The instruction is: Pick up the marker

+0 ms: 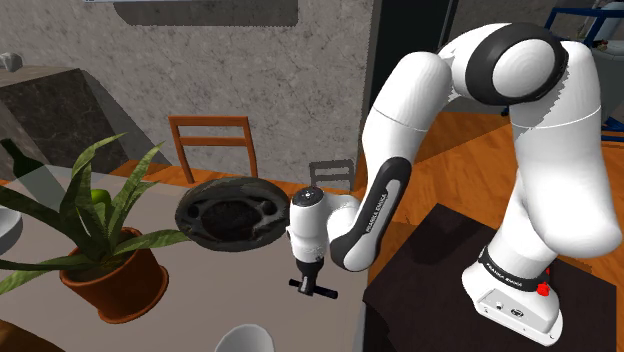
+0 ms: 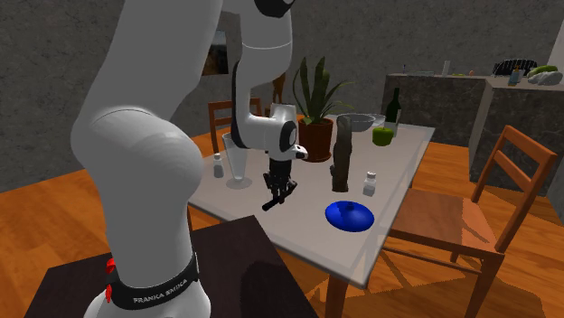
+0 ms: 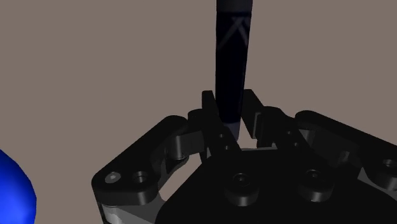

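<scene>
I see my gripper [image 3: 230, 109] clenched on the marker [image 3: 230, 57]. In the wrist view its two black fingers [image 3: 209, 105] press on the dark marker from both sides, and the long part of the marker sticks out past them. In the shoulder view the gripper [image 1: 311, 283] points down over the table [image 1: 200, 300], and the marker [image 1: 329, 293] lies flat across its tips like a little bar. I cannot tell if the marker touches the table or is a bit above it. In the second exterior view the marker [image 2: 271, 205] is near the table edge, with a blue bowl [image 2: 350, 216] on that view's right of it. A plant in a pot [image 1: 95, 215] and a dark round dish [image 1: 232, 212] sit on the table too.
</scene>
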